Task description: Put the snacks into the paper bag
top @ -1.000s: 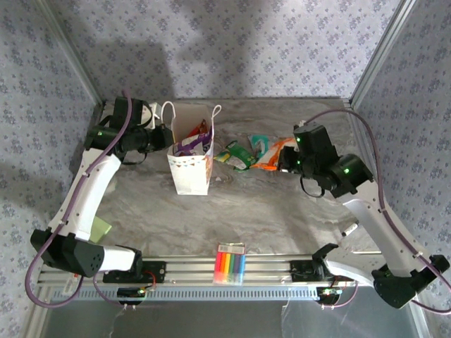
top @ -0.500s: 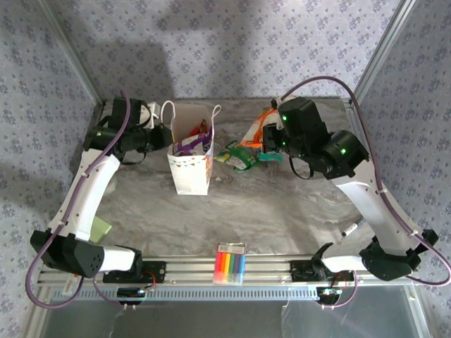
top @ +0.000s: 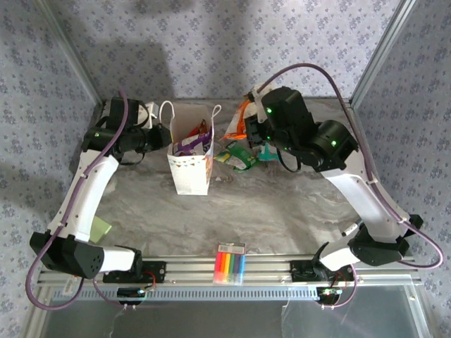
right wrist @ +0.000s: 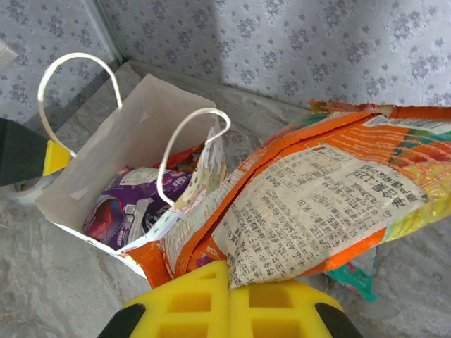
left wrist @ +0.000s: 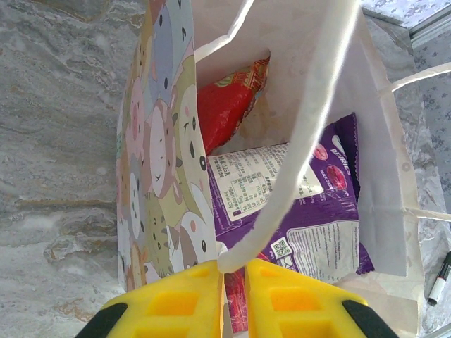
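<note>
The white paper bag (top: 190,165) stands upright at the back left, its mostly white side (left wrist: 158,176) facing me. My left gripper (left wrist: 233,271) is shut on one white cord handle (left wrist: 310,120) at the bag's left rim. Inside lie a red packet (left wrist: 225,105) and a purple packet (left wrist: 317,211). My right gripper (right wrist: 229,278) is shut on the orange packet (right wrist: 317,204), held in the air just right of the bag's mouth (right wrist: 134,134). The orange packet (top: 238,121) hangs beside the bag's right handle. A green packet (top: 237,156) and a teal packet (top: 266,153) lie on the table below it.
A rainbow-striped marker pack (top: 230,264) lies at the near edge in the middle. A green note (top: 101,229) sits by the left arm. A loose pen (left wrist: 440,278) lies past the bag. Patterned walls close in the back and both sides.
My right arm has lifted the orange packet off the table and carried it left, up to the bag's mouth. The left arm and the bag have stayed put.
</note>
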